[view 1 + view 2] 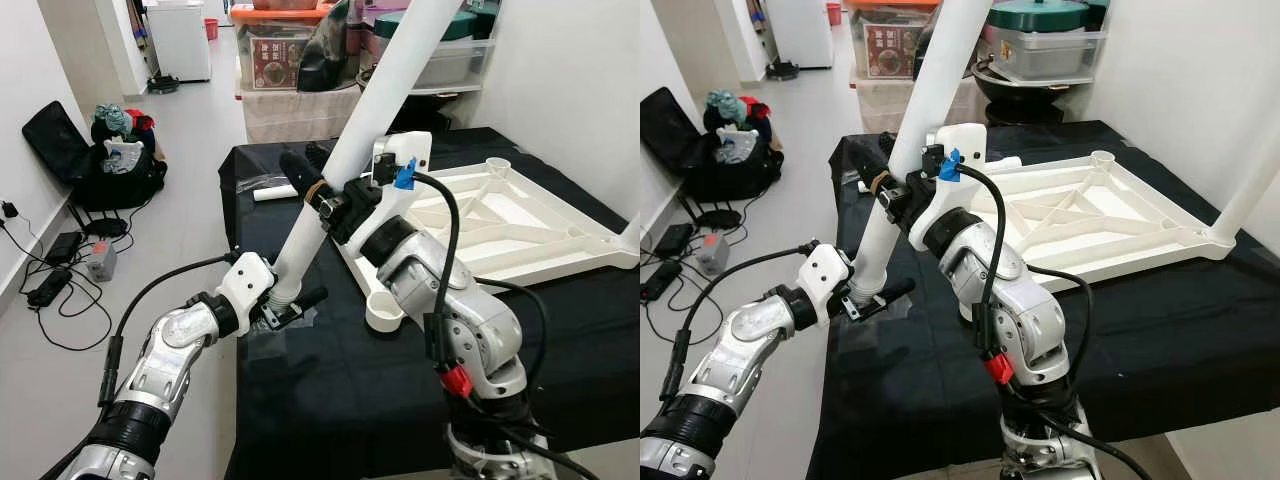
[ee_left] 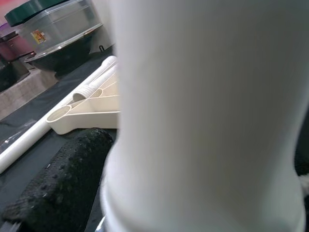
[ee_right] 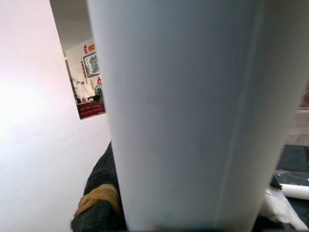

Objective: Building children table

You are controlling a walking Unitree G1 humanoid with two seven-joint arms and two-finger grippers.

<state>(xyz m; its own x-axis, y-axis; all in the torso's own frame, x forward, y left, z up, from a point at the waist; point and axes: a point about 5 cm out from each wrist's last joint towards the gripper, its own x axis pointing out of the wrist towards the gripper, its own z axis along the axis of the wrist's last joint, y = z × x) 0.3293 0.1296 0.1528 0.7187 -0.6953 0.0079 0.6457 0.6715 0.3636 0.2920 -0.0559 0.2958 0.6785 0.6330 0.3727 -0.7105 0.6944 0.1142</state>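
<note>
A long white table leg (image 1: 385, 90) slants up from over the middle of the black-draped table's left side. My left gripper (image 1: 290, 305) is shut on its lower end, and my right gripper (image 1: 315, 190) is shut on it higher up. In the wrist views the leg (image 2: 203, 121) (image 3: 183, 111) is pressed against a black finger (image 2: 63, 179). The white tabletop (image 1: 500, 220) lies upside down on the cloth, with an open corner socket (image 1: 385, 310) just right of the leg's lower end. A fitted leg (image 1: 1250, 190) stands at its right corner. A loose leg (image 1: 275, 192) lies behind my grippers.
Storage boxes and a pot (image 1: 280, 50) crowd shelves behind the table. A black bag with clothes (image 1: 110, 160) and cables with a power adaptor (image 1: 70, 260) lie on the floor to the left. A white wall (image 1: 580, 80) stands at the right.
</note>
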